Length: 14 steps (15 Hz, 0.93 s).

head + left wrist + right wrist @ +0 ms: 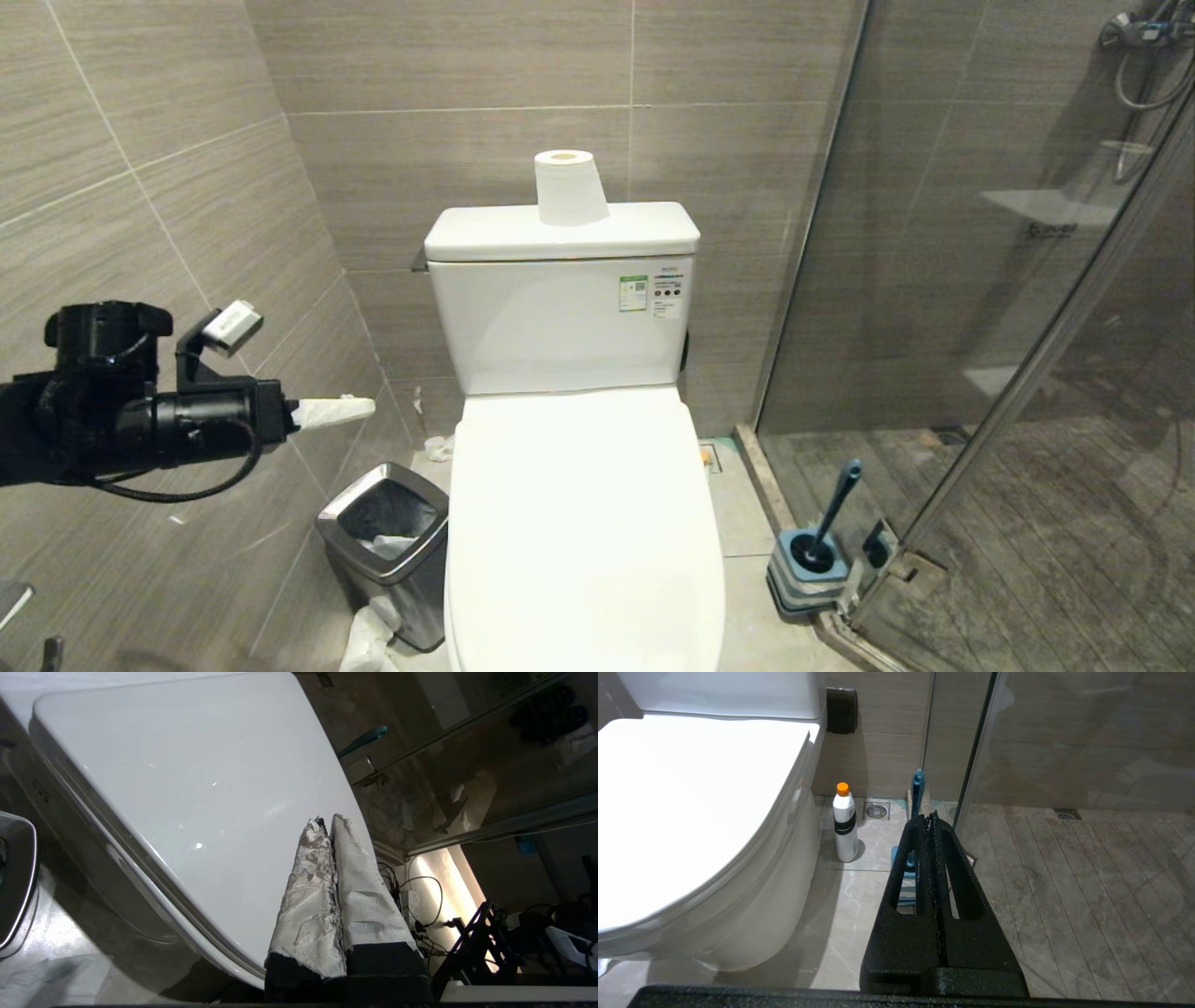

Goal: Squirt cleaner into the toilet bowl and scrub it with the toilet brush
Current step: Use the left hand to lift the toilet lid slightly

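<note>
We see one toilet bowl point(583, 523) in the middle of the room, with its lid down flat over the seat, and one cistern point(560, 308) behind it against the tiled wall. One paper roll point(568, 187) stands upright on top of the cistern.

We count two grippers. Our left gripper point(359, 408) is raised at the left of the head view, level and pointing toward the toilet, above one steel-rimmed black bin point(385, 551) that stands on the floor just beside the bowl's left side. Its two fingers point(359, 882) are wrapped in white paper and pressed together with nothing between them; in the left wrist view they hang over the closed lid's edge. Our right gripper point(932, 819) shows only in the right wrist view, low beside the toilet's right side, its two black fingers likewise pressed together and empty.

One cleaner point(844, 821) bottle, white with an orange cap and a dark band, stands upright on the floor tiles just beside the bowl's right flank, near a small floor drain point(876, 810).

One toilet brush point(822, 532) stands in its square holder on the floor to the right of the toilet, right at the foot of the glass shower partition point(980, 280), its blue handle leaning up and to the right. Neither gripper touches the cleaner or the brush.
</note>
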### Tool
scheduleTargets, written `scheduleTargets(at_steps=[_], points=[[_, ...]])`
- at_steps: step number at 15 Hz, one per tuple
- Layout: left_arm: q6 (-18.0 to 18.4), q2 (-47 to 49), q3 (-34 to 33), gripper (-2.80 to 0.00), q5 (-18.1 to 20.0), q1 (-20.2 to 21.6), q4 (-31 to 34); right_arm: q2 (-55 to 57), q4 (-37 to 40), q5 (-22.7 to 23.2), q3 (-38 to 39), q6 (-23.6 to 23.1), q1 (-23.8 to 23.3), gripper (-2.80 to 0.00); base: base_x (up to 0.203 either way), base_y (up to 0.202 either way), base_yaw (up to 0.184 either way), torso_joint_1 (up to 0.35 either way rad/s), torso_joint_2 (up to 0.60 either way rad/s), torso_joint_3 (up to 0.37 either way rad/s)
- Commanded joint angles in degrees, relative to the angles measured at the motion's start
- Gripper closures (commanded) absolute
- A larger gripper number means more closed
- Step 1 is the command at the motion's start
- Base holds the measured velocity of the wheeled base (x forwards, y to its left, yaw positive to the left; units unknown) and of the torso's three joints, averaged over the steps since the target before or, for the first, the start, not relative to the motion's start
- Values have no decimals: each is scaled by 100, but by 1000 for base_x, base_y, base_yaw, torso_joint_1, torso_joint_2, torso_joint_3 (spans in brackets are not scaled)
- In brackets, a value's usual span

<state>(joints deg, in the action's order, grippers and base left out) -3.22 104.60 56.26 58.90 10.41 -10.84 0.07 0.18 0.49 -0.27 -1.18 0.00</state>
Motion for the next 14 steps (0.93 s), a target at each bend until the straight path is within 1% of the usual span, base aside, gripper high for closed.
scheduleTargets(at_steps=[1, 4, 6, 7, 11, 14], points=[[3, 677, -136, 0, 61, -18, -230, 1, -1, 4, 0, -5, 0, 0, 0, 0, 0, 0, 0, 0], [12, 1204, -201, 0, 69, -5, -511, 1, -1, 4, 0, -5, 0, 0, 0, 0, 0, 0, 0, 0], [84, 1531, -197, 0, 69, -4, -640, 1, -1, 4, 0, -5, 0, 0, 0, 0, 0, 0, 0, 0], [107, 1702, -187, -280, 71, -4, -687, 8, -1, 4, 0, -5, 0, 0, 0, 0, 0, 0, 0, 0], [121, 2197, -211, -280, 78, 21, -731, 1, -1, 4, 0, -5, 0, 0, 0, 0, 0, 0, 0, 0], [150, 2231, -440, -280, 78, 22, -743, 1, -1, 4, 0, -5, 0, 0, 0, 0, 0, 0, 0, 0]])
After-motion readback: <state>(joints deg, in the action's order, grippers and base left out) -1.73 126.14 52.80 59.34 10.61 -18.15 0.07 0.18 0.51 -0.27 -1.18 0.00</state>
